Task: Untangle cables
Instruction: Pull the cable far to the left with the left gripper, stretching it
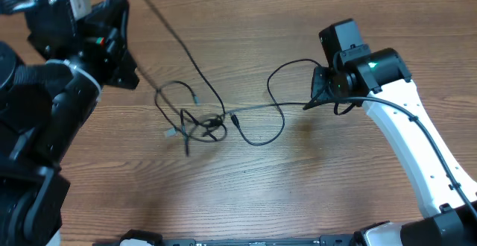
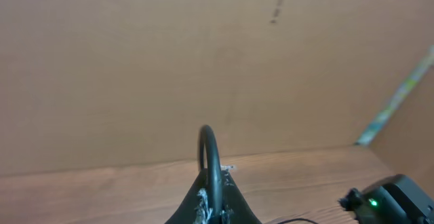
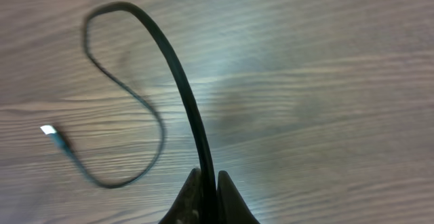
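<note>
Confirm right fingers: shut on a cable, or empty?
Shut on a cable: the right wrist view shows the right fingers pinched together with the black cord running out between them.

Cables (image 1: 211, 121) lie on the table (image 1: 298, 194) between left arm (image 1: 59, 97) and right arm (image 1: 406, 130) — tangle nearer the left.

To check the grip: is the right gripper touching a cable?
Touching. The right wrist view shows the right gripper shut on a black cable, pinched between its jaws.
</note>
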